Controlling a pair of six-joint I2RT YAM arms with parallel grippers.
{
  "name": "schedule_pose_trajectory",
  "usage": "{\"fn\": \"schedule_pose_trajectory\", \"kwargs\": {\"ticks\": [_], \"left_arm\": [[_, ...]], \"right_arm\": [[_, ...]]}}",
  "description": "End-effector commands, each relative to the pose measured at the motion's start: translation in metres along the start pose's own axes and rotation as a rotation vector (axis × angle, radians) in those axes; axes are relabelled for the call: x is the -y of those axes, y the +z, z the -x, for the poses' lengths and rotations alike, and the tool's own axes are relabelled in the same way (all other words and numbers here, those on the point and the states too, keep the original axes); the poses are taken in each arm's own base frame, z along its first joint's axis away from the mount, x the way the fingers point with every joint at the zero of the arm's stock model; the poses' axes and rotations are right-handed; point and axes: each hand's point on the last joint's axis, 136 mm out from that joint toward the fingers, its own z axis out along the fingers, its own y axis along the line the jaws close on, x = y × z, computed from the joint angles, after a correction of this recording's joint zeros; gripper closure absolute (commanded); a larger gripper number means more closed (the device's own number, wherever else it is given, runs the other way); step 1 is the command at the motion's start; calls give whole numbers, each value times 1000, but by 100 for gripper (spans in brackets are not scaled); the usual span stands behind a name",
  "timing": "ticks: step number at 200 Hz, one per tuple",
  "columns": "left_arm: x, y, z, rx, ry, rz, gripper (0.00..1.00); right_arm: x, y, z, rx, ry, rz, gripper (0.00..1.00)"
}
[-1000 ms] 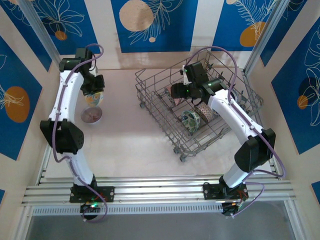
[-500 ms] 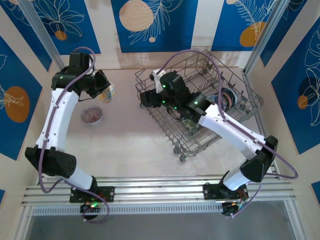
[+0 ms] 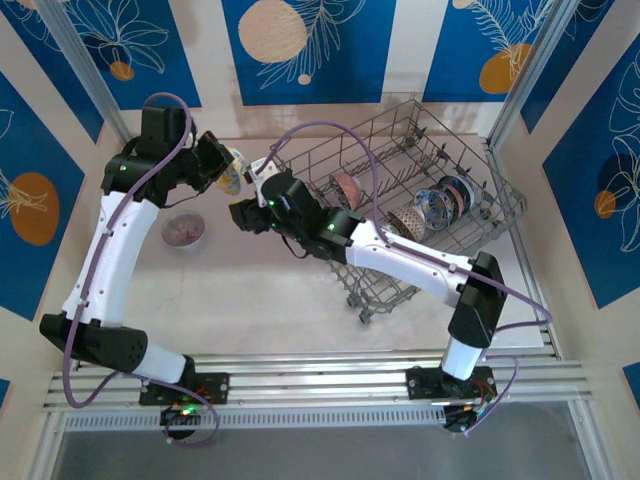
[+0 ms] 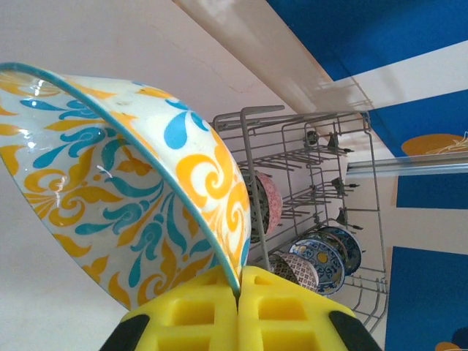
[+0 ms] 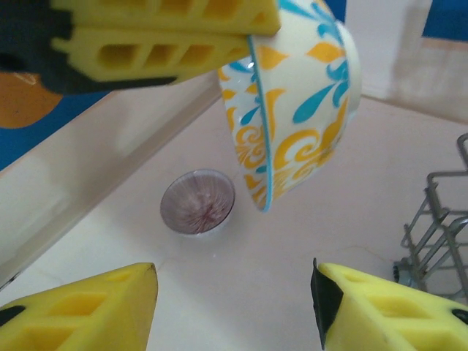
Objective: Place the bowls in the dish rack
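Right wrist view is suggesting a handover: left tool is holding the yellow-and-blue bowl aloft beside the dish rack; right tool, hovering open nearby, is needing to grasp it.

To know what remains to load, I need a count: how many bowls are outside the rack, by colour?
Yellow-and-blue bowl: 1, held by the left gripper
Pink bowl: 1, on the table
Total: 2
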Motion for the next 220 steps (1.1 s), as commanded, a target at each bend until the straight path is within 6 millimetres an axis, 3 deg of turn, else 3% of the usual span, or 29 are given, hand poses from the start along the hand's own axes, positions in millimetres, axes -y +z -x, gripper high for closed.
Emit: {"fn": "schedule_pose_trajectory", "kwargs": {"ticks": [1, 91, 180, 220], "left_arm": [[20, -13, 6, 48, 7, -77, 100], [22, 1, 3, 12, -10, -86, 100], [11, 22, -6, -44, -14, -62, 100], [9, 20, -7, -34, -3, -59, 88]], "right_arm": [[7, 5, 36, 143, 12, -73, 41], [35, 35, 45, 261, 41, -241, 53], [51, 40, 52, 353, 43, -372, 100], [54, 40, 54, 339, 46, -380, 100]]}}
